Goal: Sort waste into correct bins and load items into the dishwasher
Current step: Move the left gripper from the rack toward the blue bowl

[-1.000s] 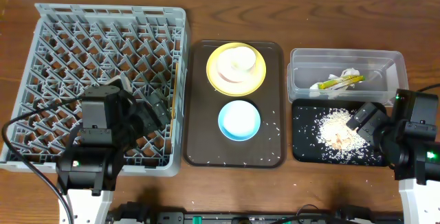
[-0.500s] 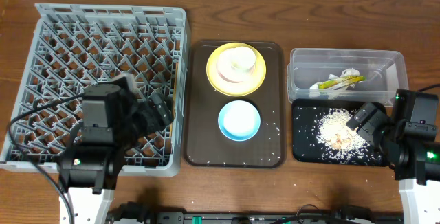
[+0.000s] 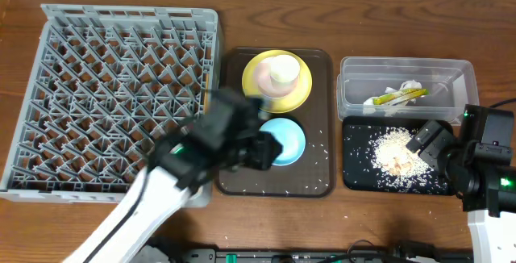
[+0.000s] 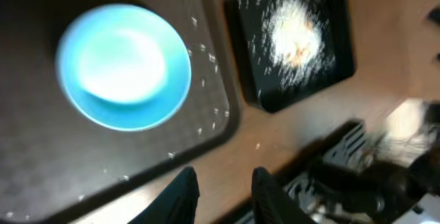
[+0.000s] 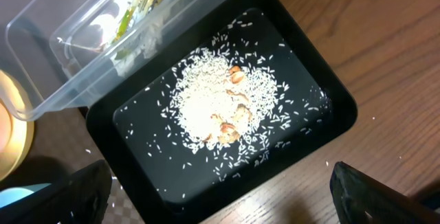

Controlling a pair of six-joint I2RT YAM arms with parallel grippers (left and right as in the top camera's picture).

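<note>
I see the light-blue bowl (image 3: pixel 292 138) on the brown serving tray (image 3: pixel 239 176), just beside the yellow plate (image 3: pixel 300 95). My left gripper (image 4: pixel 223 177) hovers over the bowl's edge, fingers apart and empty. My right gripper (image 3: pixel 430 140) is spread wide above the black tray (image 3: pixel 359 178).

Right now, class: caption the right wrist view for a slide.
Loose white rice grains heaped in a shallow black rectangular tray beside a clear plastic rectangular tub.
</note>
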